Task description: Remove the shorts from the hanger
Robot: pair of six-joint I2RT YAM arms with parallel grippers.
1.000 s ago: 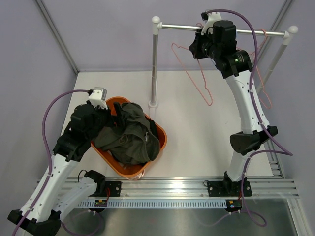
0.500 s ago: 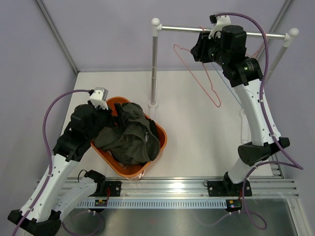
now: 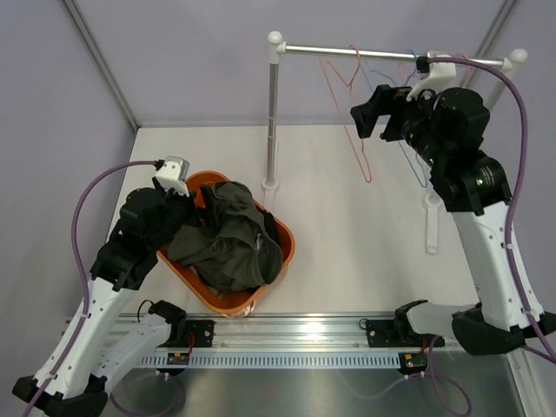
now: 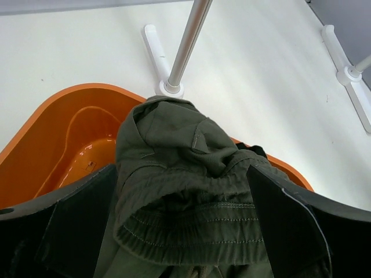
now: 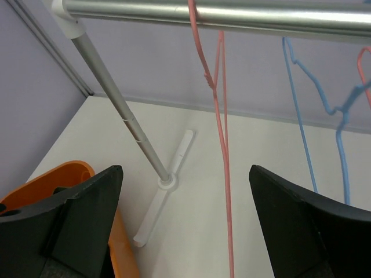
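One white table [image 3: 347, 252] carries one rail rack [image 3: 382, 54] and one orange basket [image 3: 287, 236], in which one pair of olive shorts [image 3: 228, 243] lies heaped. Of two grippers, the left gripper [image 4: 182, 168] is spread wide around the waistband. The right gripper [image 5: 185, 169] is spread wide, facing pink hangers [image 5: 224, 145] and one blue hanger [image 5: 303, 133].

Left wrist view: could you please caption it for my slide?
Green shorts heaped in the orange basket, between the open left fingers.
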